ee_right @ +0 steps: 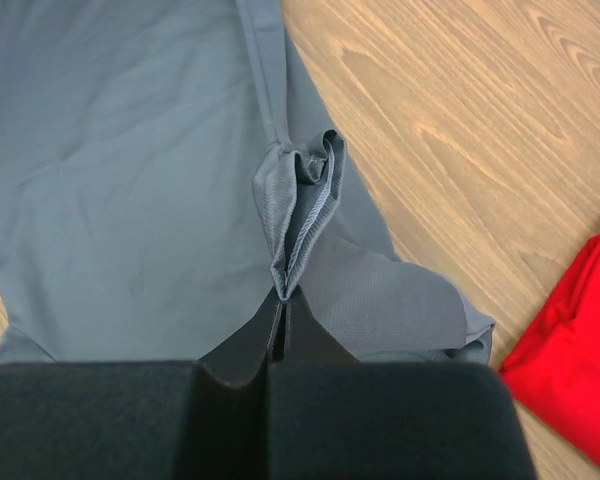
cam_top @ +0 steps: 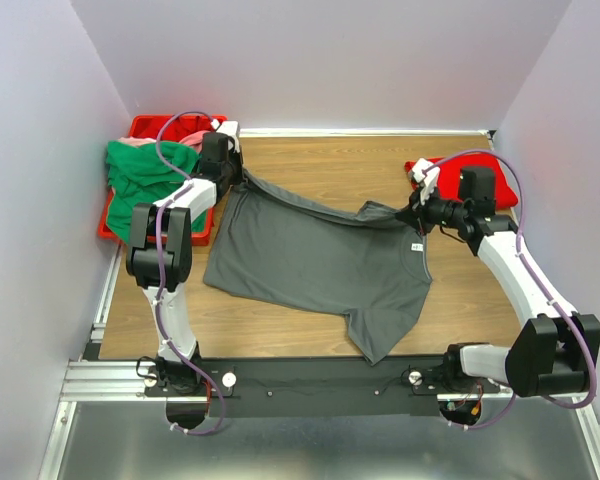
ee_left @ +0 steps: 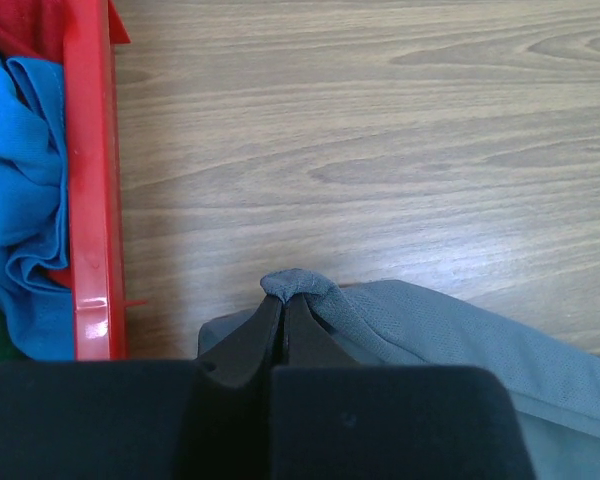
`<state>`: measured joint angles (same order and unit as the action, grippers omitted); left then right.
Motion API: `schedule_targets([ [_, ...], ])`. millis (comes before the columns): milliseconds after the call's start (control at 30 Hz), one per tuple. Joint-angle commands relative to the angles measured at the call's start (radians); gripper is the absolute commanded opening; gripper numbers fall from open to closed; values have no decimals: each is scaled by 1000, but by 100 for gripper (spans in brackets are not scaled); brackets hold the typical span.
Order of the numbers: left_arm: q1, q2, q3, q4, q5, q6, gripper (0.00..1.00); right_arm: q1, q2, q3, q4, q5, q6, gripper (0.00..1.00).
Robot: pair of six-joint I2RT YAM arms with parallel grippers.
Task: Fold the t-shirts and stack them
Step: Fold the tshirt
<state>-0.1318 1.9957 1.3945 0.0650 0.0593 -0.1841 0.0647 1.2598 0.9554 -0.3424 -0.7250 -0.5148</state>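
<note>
A dark grey t-shirt (cam_top: 315,265) lies spread on the wooden table, its far edge lifted and pulled taut between both grippers. My left gripper (cam_top: 242,178) is shut on a pinched corner of the dark grey t-shirt (ee_left: 300,287) beside the bin. My right gripper (cam_top: 417,212) is shut on a bunched fold of the dark grey t-shirt (ee_right: 302,215) at the far right. A bright red t-shirt (cam_top: 448,172) lies at the back right, its edge (ee_right: 580,360) showing in the right wrist view. Green (cam_top: 140,180) and pink (cam_top: 190,132) t-shirts pile in the bin; a blue t-shirt (ee_left: 20,190) shows there too.
The red plastic bin (cam_top: 150,127) stands at the back left corner, its wall (ee_left: 92,190) close to my left fingers. White walls close in the table on three sides. A metal rail (cam_top: 310,375) carries both arm bases at the near edge.
</note>
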Motion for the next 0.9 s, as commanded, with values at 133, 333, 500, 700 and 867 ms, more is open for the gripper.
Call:
schedule_targets([
  [133,9,-64,-34,19,-23,17,0,6,-22,-41,-9,18,-34,1],
  [333,12,-78,-48,22,-19,18,0,4,-40,-67,-12,10,-47,1],
  [500,12,-89,-58,22,-16,20,0,6,-46,-78,-24,-10,-59,1],
  [700,14,-132,-104,35,-29,14,2,6,-60,-98,-41,-13,-82,1],
  [867,14,-225,-143,65,8,6,25,6,-68,-122,-55,-8,-105,2],
])
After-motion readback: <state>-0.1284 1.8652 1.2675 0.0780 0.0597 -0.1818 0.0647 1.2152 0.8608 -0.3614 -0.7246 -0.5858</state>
